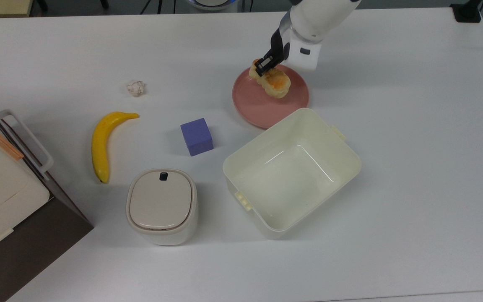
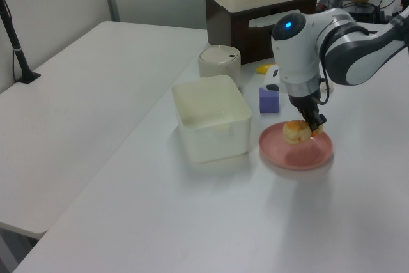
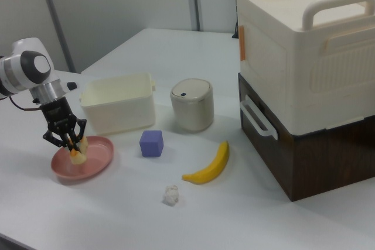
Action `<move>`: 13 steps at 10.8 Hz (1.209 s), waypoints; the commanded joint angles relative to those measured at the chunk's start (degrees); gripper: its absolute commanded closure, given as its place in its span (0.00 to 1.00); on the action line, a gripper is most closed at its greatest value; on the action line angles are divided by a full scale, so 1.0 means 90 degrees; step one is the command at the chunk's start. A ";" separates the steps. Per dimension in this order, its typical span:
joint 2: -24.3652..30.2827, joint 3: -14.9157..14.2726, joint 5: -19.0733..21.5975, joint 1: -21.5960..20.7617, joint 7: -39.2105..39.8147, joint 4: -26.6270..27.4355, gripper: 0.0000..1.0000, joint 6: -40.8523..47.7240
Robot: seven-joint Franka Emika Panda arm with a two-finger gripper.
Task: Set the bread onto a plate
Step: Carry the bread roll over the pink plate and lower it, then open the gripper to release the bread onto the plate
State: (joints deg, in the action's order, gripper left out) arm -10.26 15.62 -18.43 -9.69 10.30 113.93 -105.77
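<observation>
Top view: gripper (image 1: 263,67) is clamped on one end of the bread (image 1: 276,82), the loaf hanging over the plate (image 1: 262,110), toward the rim side farthest from the cream tub (image 1: 292,167). Left view has the bread (image 2: 295,132) low over the plate (image 2: 295,158); contact with the plate surface can't be confirmed. Right view agrees, gripper (image 3: 69,141) down at the plate (image 3: 94,165) with the bread (image 3: 79,147) between the fingers. Step in hand, as I judge it: set down and release. To do it well, lower until the loaf's underside rests on the pink surface, keep it inside the raised rim, open the fingers only then, and lift straight up so the roll isn't dragged or tipped over the edge. Since the grip is at one end, the free end may touch first, so go slow. Counts: one bread, one plate, one cream tub, one purple cube (image 1: 196,136), one banana (image 1: 103,142), one small white crumpled ball (image 1: 135,88), one lidded cream canister (image 1: 162,205), one stacked storage box (image 3: 304,74).
</observation>
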 commanded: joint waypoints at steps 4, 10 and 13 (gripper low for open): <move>-0.0061 -0.0046 0.0192 0.0198 -0.0060 -0.0354 0.00 0.0101; 0.0084 -0.0075 0.0202 0.1171 -0.0265 -0.0597 0.00 -0.0025; 0.0571 -0.0085 0.0328 0.2196 -0.0188 -0.0881 0.00 -0.0035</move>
State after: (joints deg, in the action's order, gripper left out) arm -9.79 14.92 -17.69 4.35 8.43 106.69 -105.86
